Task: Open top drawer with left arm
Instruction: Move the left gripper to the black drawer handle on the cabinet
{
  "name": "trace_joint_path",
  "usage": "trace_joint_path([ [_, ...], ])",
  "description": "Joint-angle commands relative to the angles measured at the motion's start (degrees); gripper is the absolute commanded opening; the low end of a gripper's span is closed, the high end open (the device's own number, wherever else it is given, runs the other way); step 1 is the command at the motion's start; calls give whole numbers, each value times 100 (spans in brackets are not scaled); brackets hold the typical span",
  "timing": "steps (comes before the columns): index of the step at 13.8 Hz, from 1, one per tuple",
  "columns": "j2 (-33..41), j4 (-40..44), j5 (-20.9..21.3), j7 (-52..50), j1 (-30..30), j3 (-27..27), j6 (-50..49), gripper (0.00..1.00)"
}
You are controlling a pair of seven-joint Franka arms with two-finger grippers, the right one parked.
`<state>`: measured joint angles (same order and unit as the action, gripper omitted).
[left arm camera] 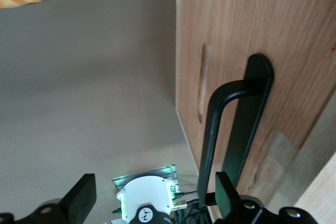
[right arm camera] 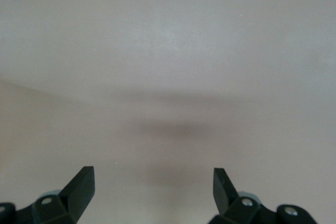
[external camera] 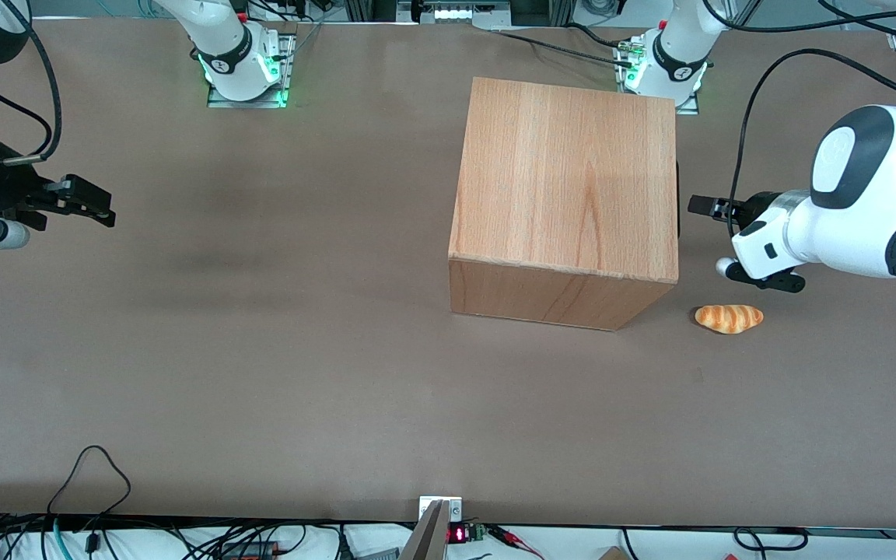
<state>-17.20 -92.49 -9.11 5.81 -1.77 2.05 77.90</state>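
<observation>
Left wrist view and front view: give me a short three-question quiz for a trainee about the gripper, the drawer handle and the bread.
1. True or false: the gripper is shut on the black handle.
2. Where is the bread roll? A: on top of the wooden cabinet. B: on the table, nearer the front camera than the gripper. C: between the gripper's fingers.
3. Fill in: the top drawer is ____ (open or closed).

Key: 1 false, since the gripper is open close by the handle. 2 B. 3 closed.
</observation>
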Motion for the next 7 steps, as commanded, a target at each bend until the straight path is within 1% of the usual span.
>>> trace_joint_path([
  [1, 243, -357, -266, 140, 54, 6, 172, 100],
  [4, 348, -690, -293, 158, 45, 15, 444, 100],
  [7, 375, -937, -302, 474, 1, 23, 691, 100],
])
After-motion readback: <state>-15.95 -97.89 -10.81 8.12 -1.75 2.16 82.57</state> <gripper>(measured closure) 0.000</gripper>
